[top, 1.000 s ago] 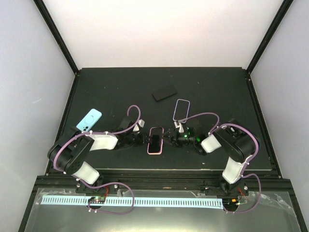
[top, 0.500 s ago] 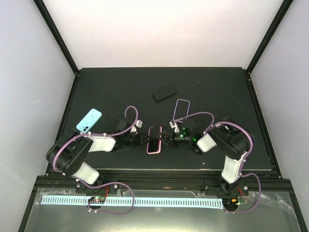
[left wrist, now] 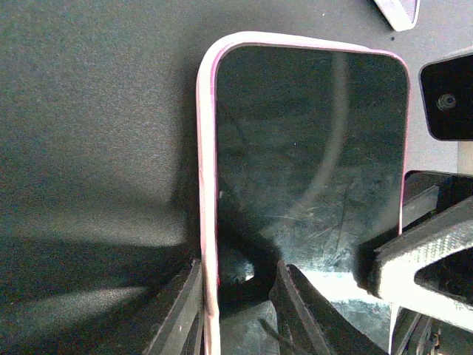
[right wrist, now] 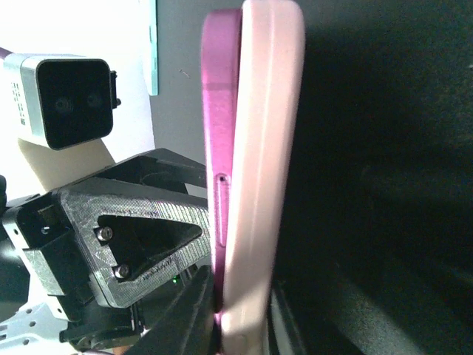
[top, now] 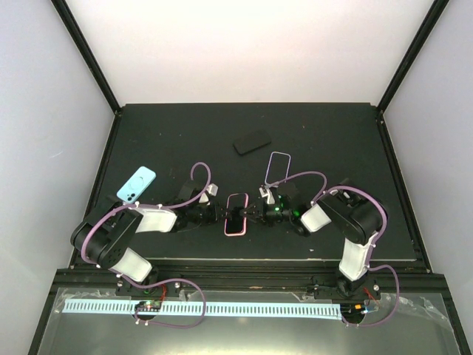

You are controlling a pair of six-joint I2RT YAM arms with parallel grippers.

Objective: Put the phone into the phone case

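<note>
As the top view has it, the phone (top: 236, 219) lies screen-up in the pink phone case (top: 238, 196) at the middle of the bench (top: 170, 133), left arm (top: 157, 219) and right arm (top: 319, 219) meeting it from opposite sides, tips almost nose to nose. Risk: a bump between them if either pushes inward.

Left wrist: left fingers (left wrist: 177, 310) straddle the case's long rim, one outside it, one over the glass. Gap narrow; clamped or merely resting, cannot tell. Risk: the inner finger skids on the glass and drags the phone askew.

Right wrist: right fingers (right wrist: 191, 318) look clenched across phone and case together, seen edge-on. Magenta phone body stands proud of the pale case wall along this side, so seating looks incomplete. Risk: a squeeze here levers the far edge out, or the case slides on the bench instead of snapping home.
</note>
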